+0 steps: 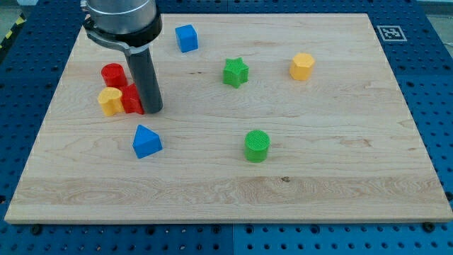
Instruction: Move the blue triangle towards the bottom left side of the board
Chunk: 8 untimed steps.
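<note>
The blue triangle [146, 141] lies on the wooden board [340, 177], left of the middle and towards the view's bottom. My tip [153, 110] rests on the board just above it, a short gap apart, and slightly to its right. The rod rises from there to the arm at the view's top left. My tip stands right beside a red block [132, 101].
A red cylinder [112, 74] and a yellow block [110, 101] sit with the red block at the left. A blue cube [187, 38] is at the top. A green star [236, 72], a yellow hexagon [301, 66] and a green cylinder [257, 145] lie further right.
</note>
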{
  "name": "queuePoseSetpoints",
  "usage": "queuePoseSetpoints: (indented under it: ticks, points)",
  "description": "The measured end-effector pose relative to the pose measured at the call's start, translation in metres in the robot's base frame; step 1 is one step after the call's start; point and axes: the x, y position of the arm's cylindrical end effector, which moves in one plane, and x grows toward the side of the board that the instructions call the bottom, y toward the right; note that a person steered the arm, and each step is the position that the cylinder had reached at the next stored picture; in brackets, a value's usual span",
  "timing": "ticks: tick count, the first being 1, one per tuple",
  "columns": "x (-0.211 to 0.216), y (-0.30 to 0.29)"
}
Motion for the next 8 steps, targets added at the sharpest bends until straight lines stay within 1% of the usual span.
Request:
queuePoseSetpoints:
  ticks: [4,6,8]
  points:
    - [0.001,0.009]
    - [0.045,0.012]
    - [0.062,-0.016]
